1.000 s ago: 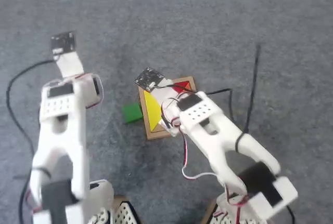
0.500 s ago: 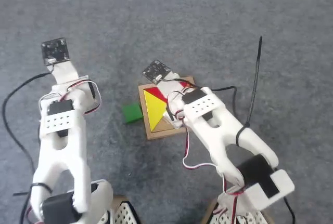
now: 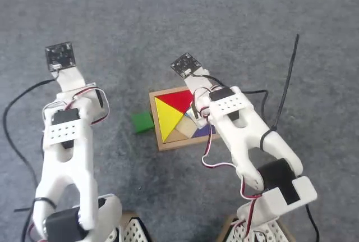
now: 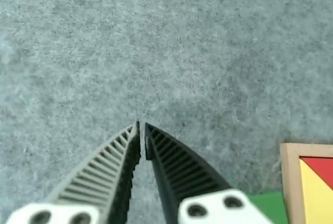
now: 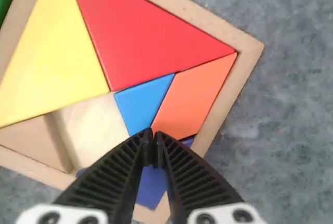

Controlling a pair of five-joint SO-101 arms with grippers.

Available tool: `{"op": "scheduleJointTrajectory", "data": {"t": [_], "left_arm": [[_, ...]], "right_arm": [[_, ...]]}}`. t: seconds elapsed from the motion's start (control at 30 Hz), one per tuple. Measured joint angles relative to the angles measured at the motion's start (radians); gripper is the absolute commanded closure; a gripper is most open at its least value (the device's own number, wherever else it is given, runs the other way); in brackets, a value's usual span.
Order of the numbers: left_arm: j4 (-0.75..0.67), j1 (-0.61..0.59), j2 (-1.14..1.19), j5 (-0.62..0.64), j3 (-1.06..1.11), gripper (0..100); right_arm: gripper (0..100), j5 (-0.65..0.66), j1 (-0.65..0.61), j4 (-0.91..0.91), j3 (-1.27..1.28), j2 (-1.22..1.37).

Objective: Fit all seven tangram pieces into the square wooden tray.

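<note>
Your right gripper hangs over the wooden tray, jaws closed and empty. Inside lie the yellow piece, red piece, blue piece and orange piece; a bare gap is beside the blue one. The green piece lies on the carpet, just beside the tray. Your left gripper, jaws closed too, is near it. I judge the filling is nearly done: next, open the left jaws and take the green piece.

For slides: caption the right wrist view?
Shut right pincer over wooden tray holding yellow triangle, red triangle, blue piece, orange piece.
</note>
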Motion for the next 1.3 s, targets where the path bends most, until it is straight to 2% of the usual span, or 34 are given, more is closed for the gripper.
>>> {"op": "scheduleJointTrajectory", "data": {"t": [0.17,0.37,0.53,0.67,0.77,1.13,1.2,1.3], "left_arm": [[0.000,0.000,0.000,-0.005,0.014,97],[0.023,0.083,0.000,-0.187,0.035,89],[0.169,0.207,0.000,-0.391,0.035,81],[0.278,0.262,-0.002,-0.423,0.035,80],[0.299,0.264,-0.002,-0.354,0.035,80],[0.299,0.290,-0.002,0.150,0.081,79],[0.299,0.288,-0.002,0.207,0.087,77],[0.299,0.265,-0.002,0.226,0.089,75]], "right_arm": [[99.1,0.000,-0.002,0.117,0.000,-0.143],[98.9,0.000,0.029,0.126,0.103,-0.324],[98.9,0.000,0.063,0.018,0.183,-0.334],[98.9,0.000,0.074,-0.002,0.187,-0.336],[98.9,0.000,0.075,-0.006,0.187,-0.336],[98.9,0.000,0.075,-0.006,0.187,-0.336],[98.9,0.000,0.075,-0.006,0.187,-0.336],[98.9,0.000,0.075,-0.006,0.187,-0.336]]}}
